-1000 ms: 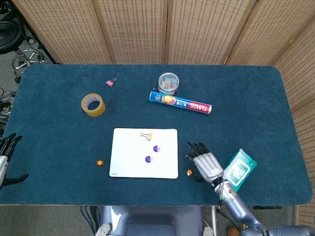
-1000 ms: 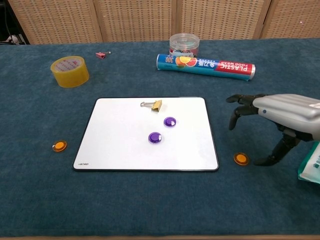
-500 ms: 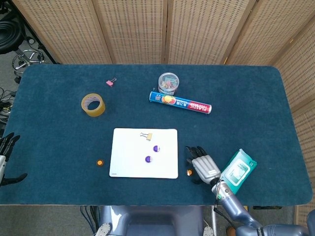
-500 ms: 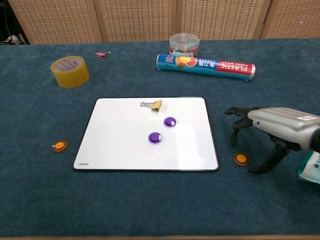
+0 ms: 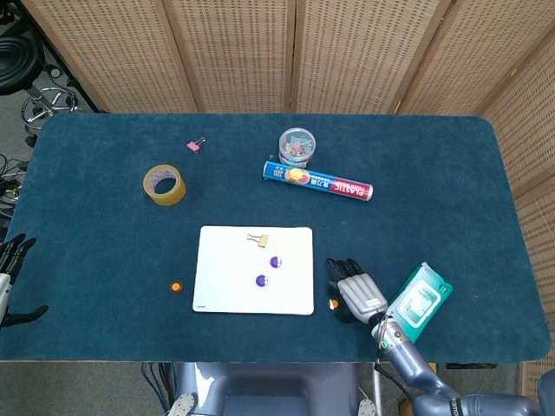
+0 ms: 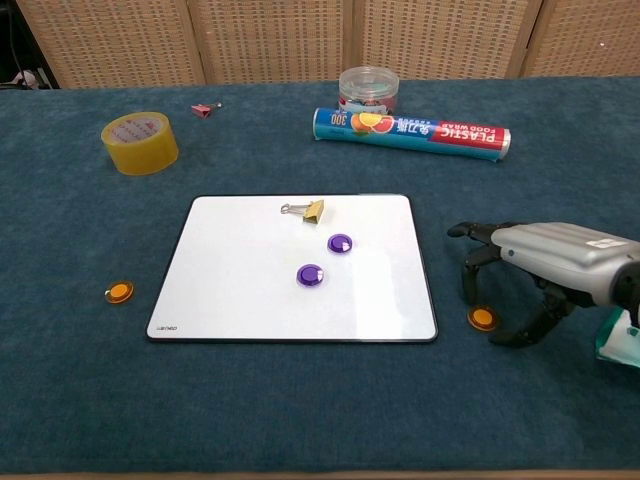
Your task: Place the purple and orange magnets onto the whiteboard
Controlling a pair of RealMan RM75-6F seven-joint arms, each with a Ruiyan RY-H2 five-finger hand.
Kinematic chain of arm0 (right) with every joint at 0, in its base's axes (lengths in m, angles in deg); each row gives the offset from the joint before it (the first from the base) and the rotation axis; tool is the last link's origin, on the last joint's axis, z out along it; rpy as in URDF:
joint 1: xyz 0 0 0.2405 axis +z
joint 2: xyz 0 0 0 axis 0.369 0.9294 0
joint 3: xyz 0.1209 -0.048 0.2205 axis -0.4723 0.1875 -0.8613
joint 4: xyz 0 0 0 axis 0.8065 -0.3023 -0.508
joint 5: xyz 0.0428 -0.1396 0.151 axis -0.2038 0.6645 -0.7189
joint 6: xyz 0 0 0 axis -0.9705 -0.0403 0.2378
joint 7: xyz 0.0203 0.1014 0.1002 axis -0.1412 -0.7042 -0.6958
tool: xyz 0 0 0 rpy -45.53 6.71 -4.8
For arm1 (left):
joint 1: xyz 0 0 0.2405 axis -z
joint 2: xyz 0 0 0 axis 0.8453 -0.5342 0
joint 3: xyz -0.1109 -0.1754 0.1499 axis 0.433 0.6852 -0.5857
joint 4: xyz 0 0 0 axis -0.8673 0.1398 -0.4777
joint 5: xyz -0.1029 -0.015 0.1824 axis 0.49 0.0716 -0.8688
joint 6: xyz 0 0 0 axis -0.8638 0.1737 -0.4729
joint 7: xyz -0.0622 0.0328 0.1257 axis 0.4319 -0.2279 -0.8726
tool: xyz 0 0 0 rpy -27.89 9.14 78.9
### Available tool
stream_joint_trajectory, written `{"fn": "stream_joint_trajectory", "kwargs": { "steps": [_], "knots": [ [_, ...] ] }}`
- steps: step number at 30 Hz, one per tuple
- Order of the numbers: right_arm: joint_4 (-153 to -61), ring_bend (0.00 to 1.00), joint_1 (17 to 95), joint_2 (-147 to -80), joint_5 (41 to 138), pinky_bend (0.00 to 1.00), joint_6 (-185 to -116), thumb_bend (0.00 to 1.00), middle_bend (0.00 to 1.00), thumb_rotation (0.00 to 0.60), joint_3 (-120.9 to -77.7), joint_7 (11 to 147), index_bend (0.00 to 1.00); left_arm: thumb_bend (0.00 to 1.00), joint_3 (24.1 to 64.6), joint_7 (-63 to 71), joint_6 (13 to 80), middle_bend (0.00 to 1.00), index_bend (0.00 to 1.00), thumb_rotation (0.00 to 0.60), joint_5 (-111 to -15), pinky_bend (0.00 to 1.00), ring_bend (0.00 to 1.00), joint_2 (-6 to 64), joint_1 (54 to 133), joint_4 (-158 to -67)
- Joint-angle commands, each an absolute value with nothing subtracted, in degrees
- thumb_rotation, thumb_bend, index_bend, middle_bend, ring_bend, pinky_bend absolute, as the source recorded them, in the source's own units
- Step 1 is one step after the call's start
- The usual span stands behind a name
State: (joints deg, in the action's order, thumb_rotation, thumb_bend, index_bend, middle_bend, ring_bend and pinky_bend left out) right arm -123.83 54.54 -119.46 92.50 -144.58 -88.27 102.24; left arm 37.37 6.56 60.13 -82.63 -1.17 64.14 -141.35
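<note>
While the right hand (image 6: 545, 270) hovered open, empty, fingers arched over the small round orange magnet (image 6: 482, 318) nr the white rectangular whiteboard's (image 6: 250, 290) right edge, a shallow pinch could've flicked it away.

Just under my right hand (image 6: 545, 268), between fingers and thumb, lies a magnet (image 6: 482, 318). The whiteboard (image 6: 250, 290) sits to its left, carrying two magnets (image 6: 340, 243) (image 6: 310, 274) and a clip (image 6: 313, 209). A wipes pack (image 5: 420, 299) lies right of my hand.
</note>
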Motion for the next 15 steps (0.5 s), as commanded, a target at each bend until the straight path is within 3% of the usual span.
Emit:
{"fn": "stream_joint_trajectory", "kwargs": {
  "steps": [1,15],
  "knots": [
    [-123.6,0.00,54.5,-119.7,92.4,0.00,-144.4,0.28,0.00,0.600,-88.5,102.3,0.46,0.11,37.3,6.7,60.1,0.00,0.00,0.600,-82.7,0.00,0.00,-1.2,64.1,-141.4],
    [-122.9,0.00,53.8,-119.8,91.9,0.00,-144.0,0.34,0.00,0.600,-89.0,103.0,0.50,0.11,37.3,6.8,60.2,0.00,0.00,0.600,-82.8,0.00,0.00,-1.3,64.1,-141.3]
  ]
}}
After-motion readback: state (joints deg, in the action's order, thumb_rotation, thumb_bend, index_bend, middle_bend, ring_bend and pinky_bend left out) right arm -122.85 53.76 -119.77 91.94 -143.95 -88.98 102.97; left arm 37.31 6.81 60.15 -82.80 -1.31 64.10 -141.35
